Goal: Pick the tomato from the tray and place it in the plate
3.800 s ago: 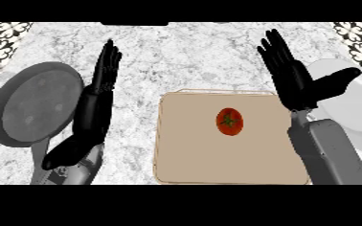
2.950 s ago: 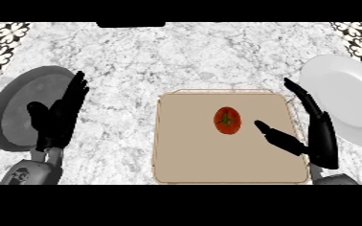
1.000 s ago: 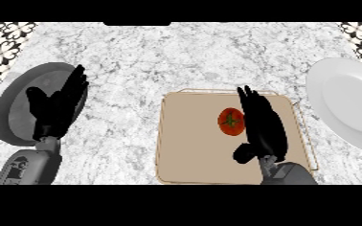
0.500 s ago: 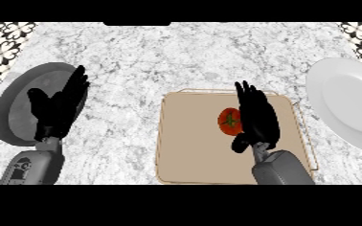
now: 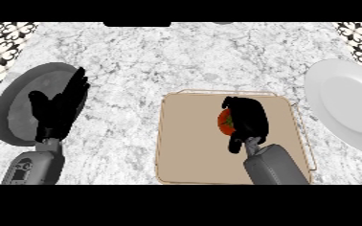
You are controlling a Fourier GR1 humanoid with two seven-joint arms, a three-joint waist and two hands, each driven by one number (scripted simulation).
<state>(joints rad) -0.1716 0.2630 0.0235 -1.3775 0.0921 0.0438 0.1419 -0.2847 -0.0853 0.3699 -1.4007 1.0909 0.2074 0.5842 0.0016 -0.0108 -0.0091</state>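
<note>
- Desk (image 5: 184, 57): marbled white-grey top; patterned patches show at its two far corners.
- Grey frying pan at far left, partly behind the left hand (image 5: 60, 107). This hand is open, fingers straight and pointing up, resting at the desk's left side. It has kept the same pose over the last second. No part in the grasp.
- Tray (image 5: 191, 148), tan with a thin raised rim, sits at centre-right. Nothing but the tomato and the right hand lies over it.
- Tomato (image 5: 225, 122), red with a green stem spot, lies in the tray's far half, not lifted as far as I can judge.
- Right hand (image 5: 246, 119): half a second ago its fingers stood straight just right of the tomato; now they are curled over it, covering most of the fruit, only its left edge showing. Judgement: the grasp is closing, lift not yet begun.
- White plate (image 5: 336, 100) at far right, cut by the view's edge, well apart from the tray. Judged as the target.
- Path from tray to white plate: only the tray's right rim lies between; a low carry could catch it.
</note>
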